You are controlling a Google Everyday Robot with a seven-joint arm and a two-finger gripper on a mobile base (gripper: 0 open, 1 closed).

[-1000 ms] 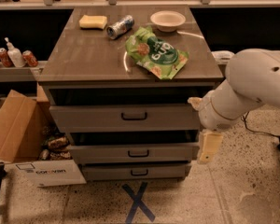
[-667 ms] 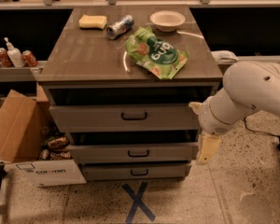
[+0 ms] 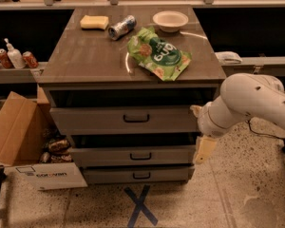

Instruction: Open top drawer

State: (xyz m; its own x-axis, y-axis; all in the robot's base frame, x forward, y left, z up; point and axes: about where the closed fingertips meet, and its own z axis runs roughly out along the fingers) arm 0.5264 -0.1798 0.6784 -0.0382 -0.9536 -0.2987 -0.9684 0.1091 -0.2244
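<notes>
The top drawer (image 3: 95,120) is the widest of three grey-brown drawers under the cabinet top, with a small dark bar handle (image 3: 136,119) at its centre. A dark gap shows between its front panel and the cabinet top. My gripper (image 3: 202,137) hangs from the white arm (image 3: 251,103) at the right side of the cabinet. It sits level with the right ends of the top and middle drawers, well right of the handle, and holds nothing that I can see.
On the cabinet top (image 3: 85,56) lie a yellow sponge (image 3: 94,22), a can (image 3: 122,27), a white bowl (image 3: 170,20) and a green snack bag (image 3: 159,56). A cardboard box (image 3: 19,141) stands at the left. A blue tape X (image 3: 140,205) marks the floor in front.
My gripper and arm have shifted slightly left, toward the cabinet's right side. The drawers have not moved.
</notes>
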